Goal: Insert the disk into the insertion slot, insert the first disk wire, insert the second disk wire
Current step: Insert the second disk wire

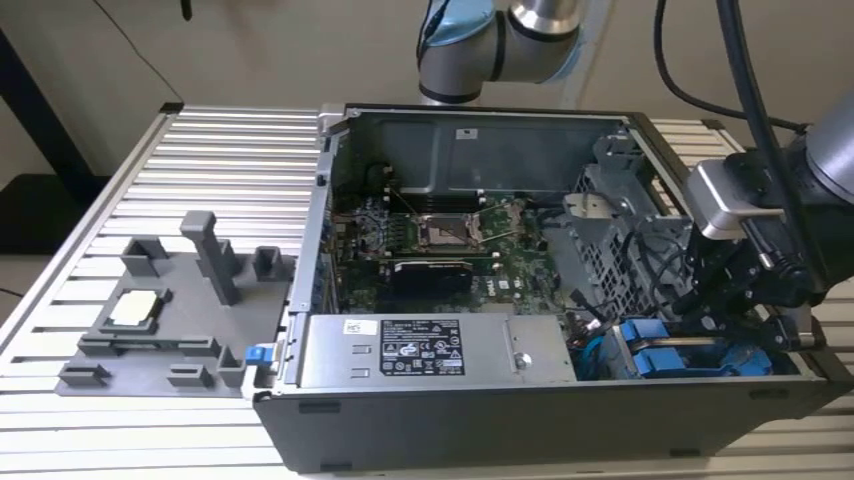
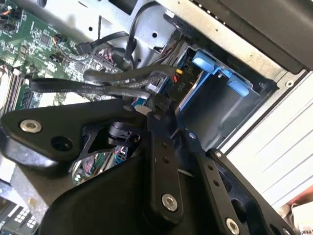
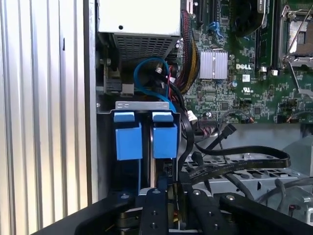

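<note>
The disk sits in the insertion slot at the case's corner, seen by its blue carrier frame [image 3: 165,141] [image 1: 663,362] [image 2: 205,63]. A second blue frame [image 3: 128,141] sits beside it. My gripper [image 1: 714,322] [image 2: 165,108] [image 3: 175,196] reaches down into that corner, at the disk's end. Its fingers [image 2: 157,147] stand close together, shut on a black wire connector [image 2: 178,88] with red and yellow leads, which rests against the end of the disk bay. A flat black wire [image 3: 234,164] lies loose beside the bay.
The open case [image 1: 534,425] lies on a slatted metal table [image 1: 227,150]. Inside it are the green motherboard [image 1: 441,240], the grey power-supply box [image 1: 414,350] and a metal drive cage [image 1: 621,230]. A grey fixture block [image 1: 174,320] stands on the exterior view's left.
</note>
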